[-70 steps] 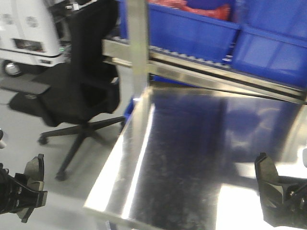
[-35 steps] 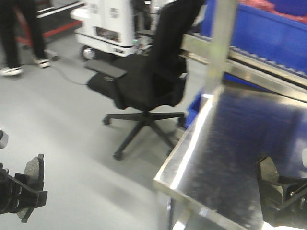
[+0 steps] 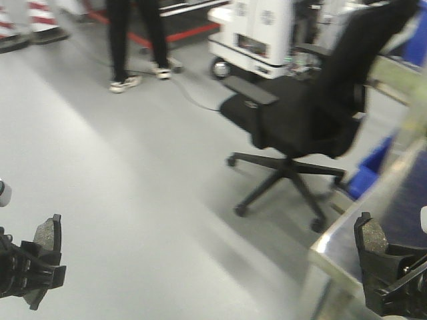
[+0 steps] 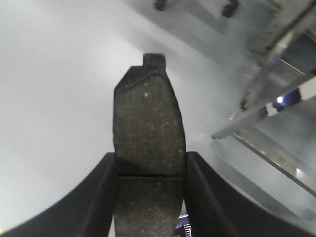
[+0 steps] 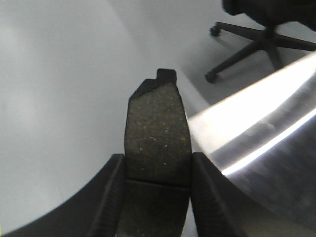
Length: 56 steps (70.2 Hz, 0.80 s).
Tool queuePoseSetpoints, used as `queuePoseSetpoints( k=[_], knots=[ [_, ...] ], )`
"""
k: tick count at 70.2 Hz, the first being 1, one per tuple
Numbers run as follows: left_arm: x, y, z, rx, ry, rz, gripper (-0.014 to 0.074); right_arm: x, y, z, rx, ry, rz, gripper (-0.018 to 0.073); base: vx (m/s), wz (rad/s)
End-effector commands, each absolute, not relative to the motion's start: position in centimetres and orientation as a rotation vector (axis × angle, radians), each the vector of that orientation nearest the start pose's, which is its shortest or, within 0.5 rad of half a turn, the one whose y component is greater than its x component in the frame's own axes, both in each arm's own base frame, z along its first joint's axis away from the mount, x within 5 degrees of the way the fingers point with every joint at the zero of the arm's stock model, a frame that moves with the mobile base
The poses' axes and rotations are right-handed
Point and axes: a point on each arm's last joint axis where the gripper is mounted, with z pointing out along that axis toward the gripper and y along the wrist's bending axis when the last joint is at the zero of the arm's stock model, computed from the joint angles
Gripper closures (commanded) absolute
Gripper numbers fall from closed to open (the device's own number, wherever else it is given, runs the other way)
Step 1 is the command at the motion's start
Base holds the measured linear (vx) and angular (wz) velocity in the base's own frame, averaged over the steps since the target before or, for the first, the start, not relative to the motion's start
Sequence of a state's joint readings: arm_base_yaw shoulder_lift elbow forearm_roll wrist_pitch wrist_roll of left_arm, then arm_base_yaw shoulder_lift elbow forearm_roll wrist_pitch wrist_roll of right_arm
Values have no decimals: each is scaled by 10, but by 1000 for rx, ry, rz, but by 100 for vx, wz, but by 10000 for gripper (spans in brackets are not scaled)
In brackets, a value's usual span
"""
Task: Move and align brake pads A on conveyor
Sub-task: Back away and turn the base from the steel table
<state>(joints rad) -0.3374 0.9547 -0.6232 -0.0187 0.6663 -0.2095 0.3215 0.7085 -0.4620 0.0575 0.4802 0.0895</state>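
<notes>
Out over the grey floor, both arms hang low, each with a load. The left jaws are pinched on the sides of one brake pad. The right jaws are pinched on a second brake pad. Each pad sticks out past the jaw tips, with its rough face toward the wrist camera.

I cannot see the conveyor in any view. I see floor, a black chair, someone's legs far off, and a corner of the shiny steel desk just below the right pad. So I think the step now is carrying the pads to the belt.

To do it well, I would hold both grips tight and the arms steady, and steer clear of the chair and the desk edge. I would let go only when the belt is right under the pads, then lay them flat and lined up side by side.
</notes>
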Motion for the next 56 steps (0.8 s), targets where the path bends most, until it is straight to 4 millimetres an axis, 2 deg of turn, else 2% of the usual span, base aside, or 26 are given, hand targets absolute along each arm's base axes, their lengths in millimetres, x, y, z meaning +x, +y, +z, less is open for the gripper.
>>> queuePoseSetpoints(
  k=[1,56],
  knots=[
    [167,-61,279,142,2397,-287,524,132,46,280,-216,2103,289,560,-4,64],
    [167,-61,279,142,2397,-287,524,132,46,279,-217,2111,288,560,-2,62]
  ],
)
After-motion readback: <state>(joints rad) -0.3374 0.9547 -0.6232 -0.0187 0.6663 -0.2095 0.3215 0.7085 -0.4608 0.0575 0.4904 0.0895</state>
